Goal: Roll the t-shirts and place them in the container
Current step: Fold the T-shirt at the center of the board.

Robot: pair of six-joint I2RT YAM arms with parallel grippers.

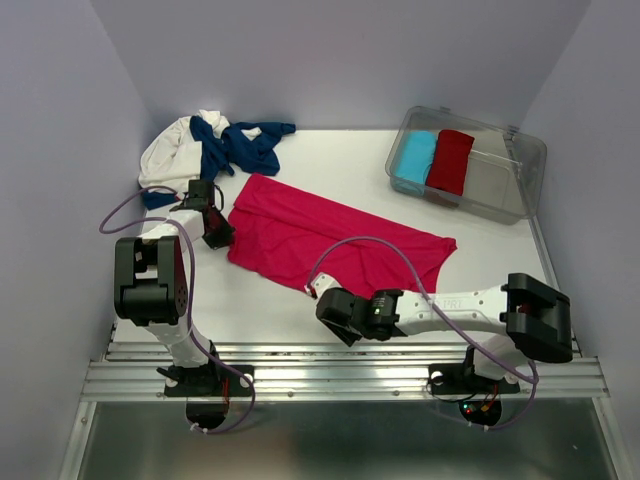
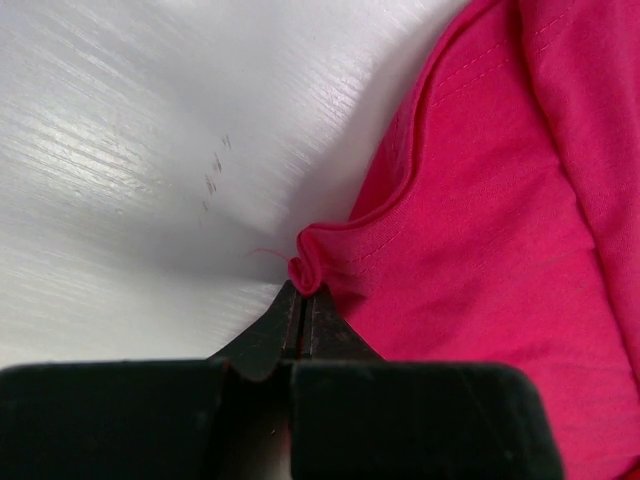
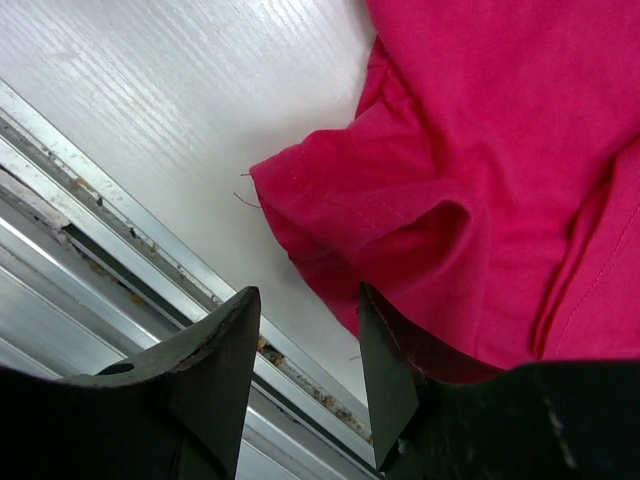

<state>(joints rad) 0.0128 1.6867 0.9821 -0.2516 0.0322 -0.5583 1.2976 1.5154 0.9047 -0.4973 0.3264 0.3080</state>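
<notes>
A bright pink-red t-shirt (image 1: 320, 235) lies spread flat on the white table. My left gripper (image 1: 218, 238) is at its left edge, shut on a small fold of the hem (image 2: 305, 268). My right gripper (image 1: 322, 292) is open over the shirt's near corner (image 3: 330, 200), close to the table's front rail, with nothing between the fingers. A white t-shirt (image 1: 170, 152) and a navy t-shirt (image 1: 240, 145) lie in a heap at the back left. A rolled light blue t-shirt (image 1: 414, 158) and a rolled dark red t-shirt (image 1: 450, 160) lie in a bin.
A clear plastic bin (image 1: 500, 180) stands at the back right. An aluminium rail (image 1: 340, 365) runs along the near table edge and shows in the right wrist view (image 3: 120, 220). Walls close in the left, back and right.
</notes>
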